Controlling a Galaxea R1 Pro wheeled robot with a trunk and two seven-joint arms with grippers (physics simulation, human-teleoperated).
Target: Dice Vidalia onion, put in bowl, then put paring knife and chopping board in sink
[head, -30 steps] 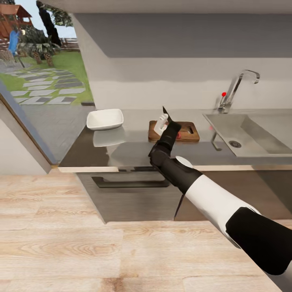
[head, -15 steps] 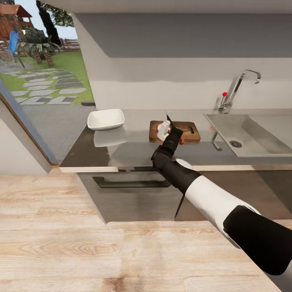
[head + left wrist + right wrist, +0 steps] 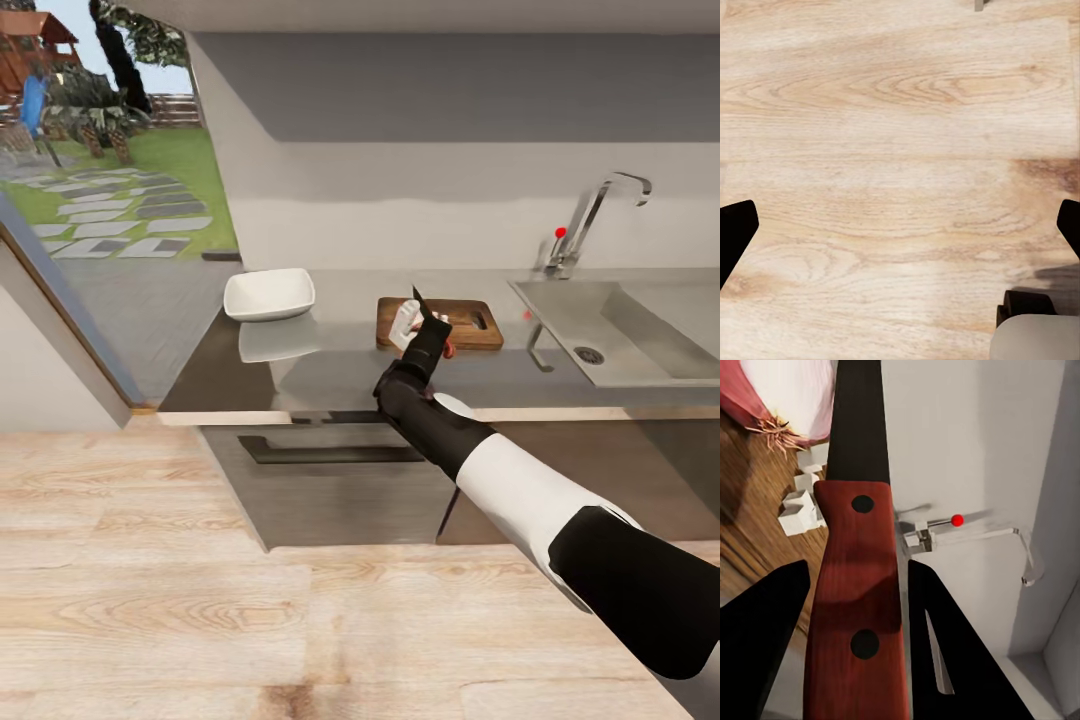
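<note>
Over the chopping board (image 3: 440,324) on the worktop (image 3: 330,365), I am keeping my right hand (image 3: 425,325) pinching the paring knife (image 3: 855,585), blade toward the Vidalia onion (image 3: 784,394) for dicing.

The right gripper (image 3: 424,330) hides the middle of the chopping board (image 3: 478,324); the sink (image 3: 640,340) is cut off at 3 o'clock
</note>
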